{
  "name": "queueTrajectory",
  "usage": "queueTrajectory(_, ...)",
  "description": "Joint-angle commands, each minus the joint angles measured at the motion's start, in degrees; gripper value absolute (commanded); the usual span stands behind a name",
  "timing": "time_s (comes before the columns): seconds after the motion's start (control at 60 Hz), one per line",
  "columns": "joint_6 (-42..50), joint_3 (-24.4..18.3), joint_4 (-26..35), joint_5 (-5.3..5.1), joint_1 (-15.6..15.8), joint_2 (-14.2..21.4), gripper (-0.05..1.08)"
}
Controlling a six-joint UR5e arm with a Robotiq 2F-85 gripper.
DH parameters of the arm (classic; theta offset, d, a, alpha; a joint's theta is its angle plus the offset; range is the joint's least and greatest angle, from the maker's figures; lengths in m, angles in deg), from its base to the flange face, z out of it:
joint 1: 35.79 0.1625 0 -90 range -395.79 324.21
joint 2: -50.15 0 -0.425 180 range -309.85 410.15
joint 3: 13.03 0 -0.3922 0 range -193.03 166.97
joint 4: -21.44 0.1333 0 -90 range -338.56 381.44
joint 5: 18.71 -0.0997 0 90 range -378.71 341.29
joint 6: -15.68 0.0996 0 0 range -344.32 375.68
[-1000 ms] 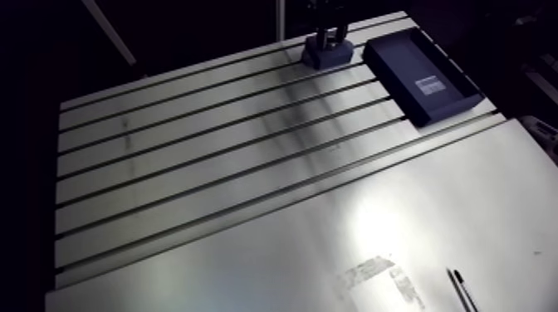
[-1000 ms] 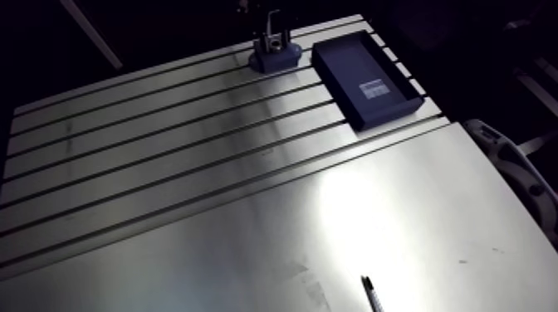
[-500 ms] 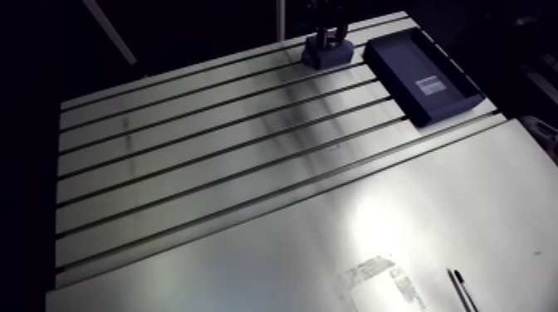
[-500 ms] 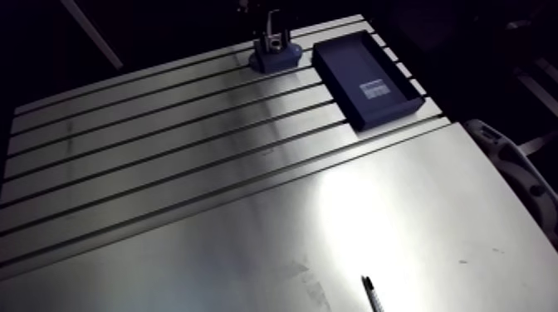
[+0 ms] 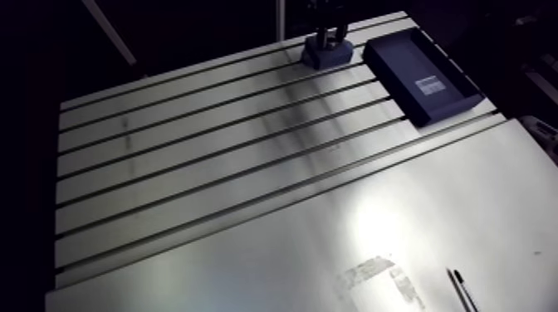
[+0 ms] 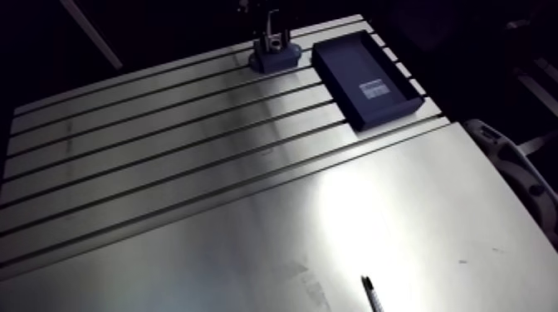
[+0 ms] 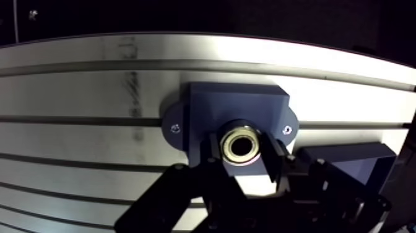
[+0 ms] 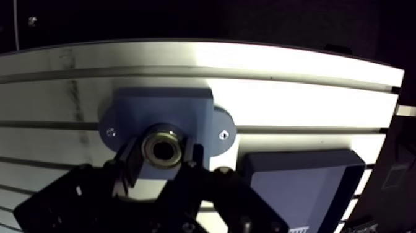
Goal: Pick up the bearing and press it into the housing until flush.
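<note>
No shift since earlier frames. Hand (image 7: 242, 152) grasping bearing (image 7: 241, 145) between fingers (image 7: 215, 150), over middle of housing (image 7: 210, 108) at far edge of counter (image 5: 208, 166). Dark tray (image 5: 423, 75) just right of housing. Pen (image 5: 458, 290) near right, well apart.

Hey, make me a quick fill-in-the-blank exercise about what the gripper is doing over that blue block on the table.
1. The gripper is shut on the metal ____.
2. It hangs directly over the blue ____ on the table.
3. That block shows ____ screws, one on each side ear.
4. The tray beside it is dark ____.
Missing words: bearing; housing; two; blue.
</note>
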Motion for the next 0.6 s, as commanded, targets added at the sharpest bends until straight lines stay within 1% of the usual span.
queueTrajectory(0.017, -0.04, -0.04, 0.01, 0.0, 0.06, -0.08, 0.79)
queueTrajectory(0.433, -0.13, -0.56, 0.01, 0.08, 0.06, -0.7, 0.79)
queueTrajectory(0.5, 0.17, -0.56, 0.01, 0.08, 0.06, -0.7, 0.76)
queueTrajectory(0.517, 0.51, -0.56, -0.07, 0.08, 0.06, -0.7, 0.62)
queueTrajectory(0.533, 0.51, -0.56, -0.07, 0.08, 0.06, -0.7, 0.62)
queueTrajectory(0.55, 0.41, -0.56, 0.0, 0.23, -0.02, -0.63, 0.29)
queueTrajectory(0.567, 0.41, -0.56, 0.0, 0.23, -0.02, -0.63, 0.29)
queueTrajectory(0.583, 0.18, -0.56, 0.0, 0.4, 0.05, -0.61, 0.03)
queueTrajectory(0.6, 0.18, -0.56, 0.0, 0.4, 0.05, -0.61, 0.03)
